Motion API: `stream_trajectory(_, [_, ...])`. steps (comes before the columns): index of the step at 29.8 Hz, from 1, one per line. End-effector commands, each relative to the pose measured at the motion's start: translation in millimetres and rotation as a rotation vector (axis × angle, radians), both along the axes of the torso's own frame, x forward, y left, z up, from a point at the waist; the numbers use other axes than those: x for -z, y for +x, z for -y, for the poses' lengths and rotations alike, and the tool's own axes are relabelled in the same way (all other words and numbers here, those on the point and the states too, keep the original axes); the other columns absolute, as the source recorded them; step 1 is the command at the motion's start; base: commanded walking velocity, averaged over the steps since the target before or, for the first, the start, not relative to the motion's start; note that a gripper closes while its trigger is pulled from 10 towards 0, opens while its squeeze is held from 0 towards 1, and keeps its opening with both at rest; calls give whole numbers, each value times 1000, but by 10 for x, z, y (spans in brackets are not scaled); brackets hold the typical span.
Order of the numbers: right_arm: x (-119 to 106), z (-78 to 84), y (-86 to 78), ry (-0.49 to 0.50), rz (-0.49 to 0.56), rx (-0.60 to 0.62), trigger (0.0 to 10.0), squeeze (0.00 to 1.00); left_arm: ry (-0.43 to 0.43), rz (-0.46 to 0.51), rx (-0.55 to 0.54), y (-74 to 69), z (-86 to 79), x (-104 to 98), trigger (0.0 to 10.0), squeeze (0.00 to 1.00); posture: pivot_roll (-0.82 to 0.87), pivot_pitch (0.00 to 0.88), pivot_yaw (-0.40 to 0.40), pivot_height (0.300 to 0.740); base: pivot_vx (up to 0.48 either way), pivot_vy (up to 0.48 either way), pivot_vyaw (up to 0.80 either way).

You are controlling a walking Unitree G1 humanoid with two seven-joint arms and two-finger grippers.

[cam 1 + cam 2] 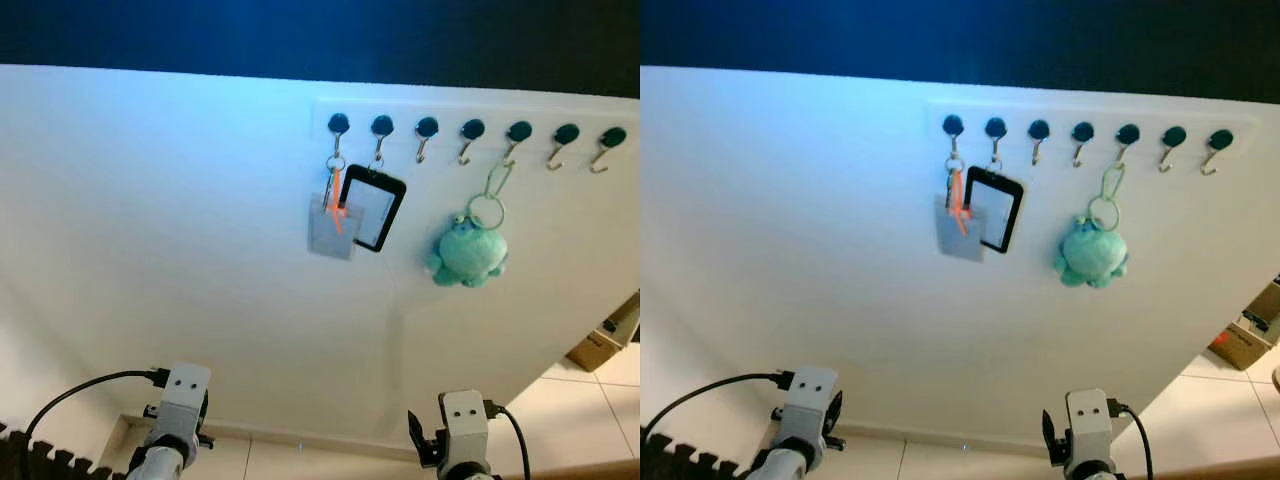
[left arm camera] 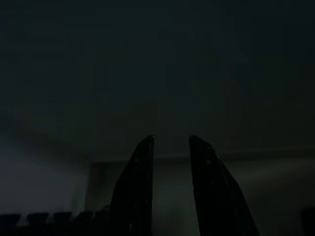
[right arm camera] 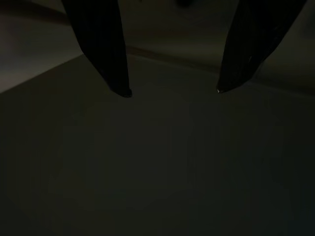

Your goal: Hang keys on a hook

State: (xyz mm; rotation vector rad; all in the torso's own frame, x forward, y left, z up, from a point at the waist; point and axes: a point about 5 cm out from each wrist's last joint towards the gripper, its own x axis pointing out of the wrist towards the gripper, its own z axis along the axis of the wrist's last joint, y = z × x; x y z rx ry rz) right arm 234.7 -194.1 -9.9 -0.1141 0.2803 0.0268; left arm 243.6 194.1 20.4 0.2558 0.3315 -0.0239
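Note:
A row of several dark-knobbed metal hooks (image 1: 427, 130) runs along the white wall. A key ring with an orange tag and a grey card (image 1: 333, 222) hangs from the leftmost hook (image 1: 338, 126). Beside it, a black badge holder (image 1: 374, 208) hangs from the second hook. A teal plush toy (image 1: 467, 252) dangles on a green ring from the fifth hook. Both arms hang low, well below the hooks. In the dark left wrist view, my left gripper (image 2: 170, 139) is open by a narrow gap with nothing in it. My right gripper (image 3: 172, 92) is wide open and empty.
The silver left wrist (image 1: 177, 410) and right wrist (image 1: 463, 425) show at the lower edge, with the baseboard behind them. A cardboard box (image 1: 600, 345) sits on the tiled floor at the right. A dark ridged mat edge (image 1: 40, 462) lies at the lower left.

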Motion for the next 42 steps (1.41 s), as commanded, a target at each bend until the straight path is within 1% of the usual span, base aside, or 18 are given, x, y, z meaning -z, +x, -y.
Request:
stream_trajectory(1, [70,24,-73,5,-24,22,10000,0,-3,-29,1,-60,-1,86,10000,0,73,145,6,740,-401,0,0])
stream_trajectory(14, [61,32,-75,10,1,38,10000,0,1,-17,20,-10,3,78,10000,0,64,141,18,740,-400,0,0])
stream_trajectory(37, [74,43,-64,0,-10,16,10000,0,4,-19,1,-56,-30,114,10000,0,75,150,1,740,-399,0,0])
stream_trajectory(42, [76,42,-63,-1,-12,12,10000,0,5,-16,1,-59,-29,117,10000,0,76,148,0,740,-174,0,0])
